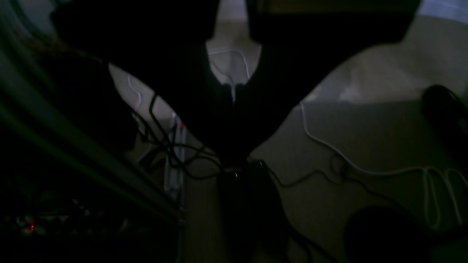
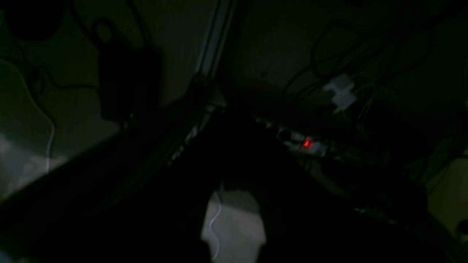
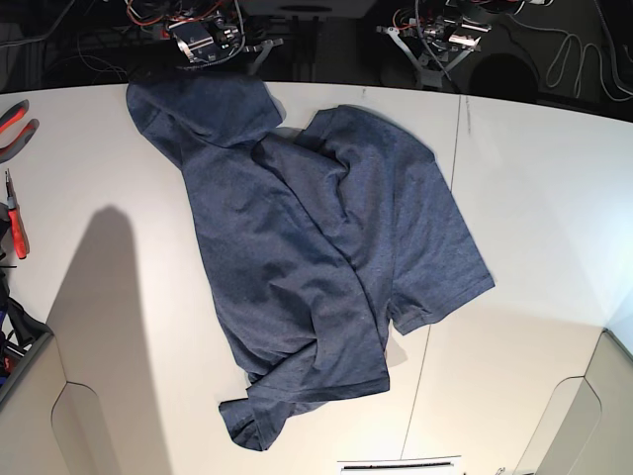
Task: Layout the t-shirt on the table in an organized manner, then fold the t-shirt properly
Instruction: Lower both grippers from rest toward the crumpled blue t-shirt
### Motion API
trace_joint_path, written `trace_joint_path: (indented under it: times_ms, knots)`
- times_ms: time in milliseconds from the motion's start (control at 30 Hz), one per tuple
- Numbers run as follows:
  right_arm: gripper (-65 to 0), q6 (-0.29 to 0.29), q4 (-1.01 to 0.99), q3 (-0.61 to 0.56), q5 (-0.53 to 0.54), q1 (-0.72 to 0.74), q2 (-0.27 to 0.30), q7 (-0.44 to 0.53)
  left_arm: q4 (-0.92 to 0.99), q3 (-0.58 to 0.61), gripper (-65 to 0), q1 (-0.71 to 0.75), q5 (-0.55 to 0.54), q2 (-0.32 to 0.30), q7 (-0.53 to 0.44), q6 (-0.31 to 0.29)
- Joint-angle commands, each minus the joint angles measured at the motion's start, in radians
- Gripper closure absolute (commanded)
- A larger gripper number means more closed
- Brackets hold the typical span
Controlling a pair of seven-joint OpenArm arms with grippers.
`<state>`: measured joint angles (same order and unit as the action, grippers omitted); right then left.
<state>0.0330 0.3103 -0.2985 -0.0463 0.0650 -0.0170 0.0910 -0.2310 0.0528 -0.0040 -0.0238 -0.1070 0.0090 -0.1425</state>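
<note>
White table [image 3: 534, 188] carries the t-shirt [image 3: 316, 247], crumpled across the middle, plain side up, one corner at the far edge. Both grippers clenched on nothing, views dark.

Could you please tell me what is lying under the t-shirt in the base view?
The t-shirt lies crumpled on the white table. Only tabletop shows around it; anything beneath the cloth is covered.

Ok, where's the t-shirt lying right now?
In the base view, the crumpled heathered navy-blue t-shirt lies left of centre on the white table, running from the far edge to the near edge, partly across the thin seam.
</note>
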Motion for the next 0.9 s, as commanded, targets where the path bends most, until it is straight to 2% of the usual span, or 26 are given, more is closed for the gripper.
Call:
trace_joint_path:
  times_ms: [0, 100, 200, 433, 733, 867]
  knots:
    - [0.0, -0.004, 0.008, 0.002, 0.000, -0.008, -0.005, 0.013, -0.014, 0.000, 0.0, 0.006, -0.003, -0.008, -0.009, -0.019]
    - [0.0, -0.006, 0.012, 0.002, -0.034, -0.046, -0.005, 0.014, -0.047, 0.000, 0.0, 0.048, -0.017, -0.018, -0.003, -0.038]
    - [0.0, -0.024, 0.039, 0.002, -0.069, -0.100, -0.004, 0.014, -0.105, 0.000, 0.0, 0.108, -0.096, -0.031, 0.022, -0.038]
    - [0.0, -0.030, 0.163, 0.002, -0.070, -0.244, 0.023, 0.013, -0.318, 0.000, 0.0, 0.285, -0.132, -0.068, 0.026, -0.038]
    - [0.0, -0.031, 0.407, 0.005, -0.070, -0.428, 0.116, 0.013, -0.596, -0.002, 0.0, 0.486, -0.181, -0.142, 0.048, -0.038]
    - [0.0, -0.031, 0.524, 0.051, -0.070, -0.516, 0.161, 0.013, -0.721, -0.002, 0.0, 0.574, -0.198, -0.180, 0.057, -0.038]
